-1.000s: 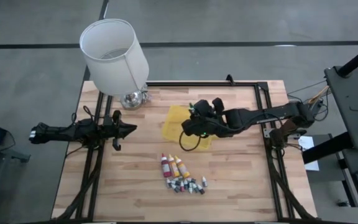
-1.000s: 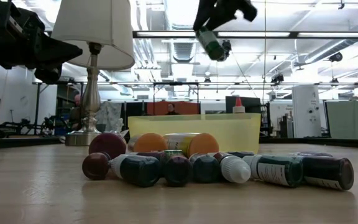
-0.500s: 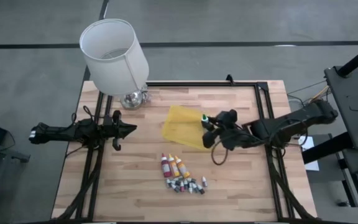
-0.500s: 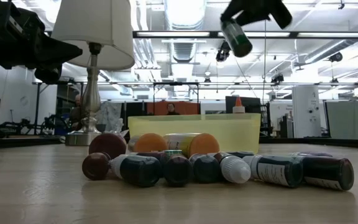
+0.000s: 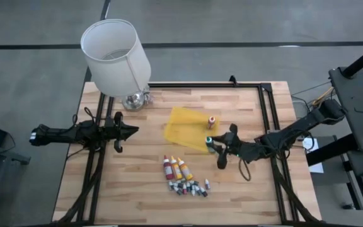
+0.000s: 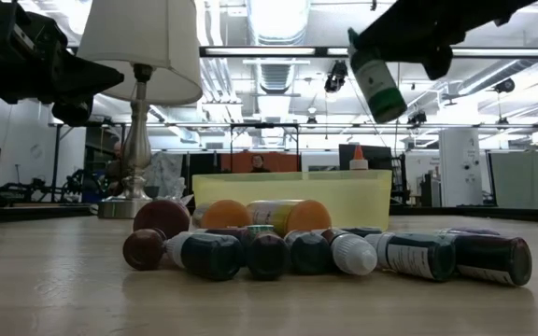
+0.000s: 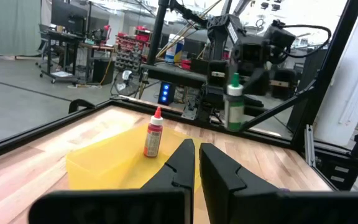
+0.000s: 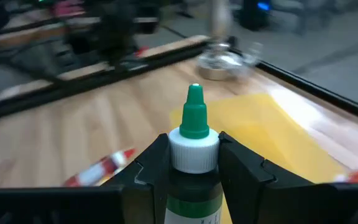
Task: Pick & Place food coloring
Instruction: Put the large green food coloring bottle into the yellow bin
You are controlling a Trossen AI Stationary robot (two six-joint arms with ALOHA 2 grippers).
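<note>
We see the right gripper (image 5: 214,144) clamped on a green food coloring bottle (image 8: 194,163), its two fingers (image 8: 146,167) pressing either side of the white collar beneath the green tip. In the low view this bottle (image 6: 377,82) hangs tilted in the air, well above the tabletop. Directly beside the gripper lies the edge of the yellow tray (image 5: 183,128), and just beyond that edge, inside the tray, a small red-orange bottle (image 5: 212,120) stands upright; the left wrist view shows the same bottle (image 7: 153,133) with a red pointed tip. Nearer the table's front edge than the gripper, and apart from it, we find the remaining food coloring: a row of longer bottles (image 5: 176,168) in red, orange and yellow, touching a cluster of tiny vials (image 5: 190,187) lying on their sides. In the low view these vials (image 6: 325,254) lie in a line before the tray wall (image 6: 292,194). Farther from the gripper, across the wooden table (image 5: 150,195), the left gripper (image 5: 131,130) waits with its fingers (image 7: 180,164) together, holding nothing. Farthest away, at the back corner, stands a lamp (image 5: 118,59) with a white shade.
</note>
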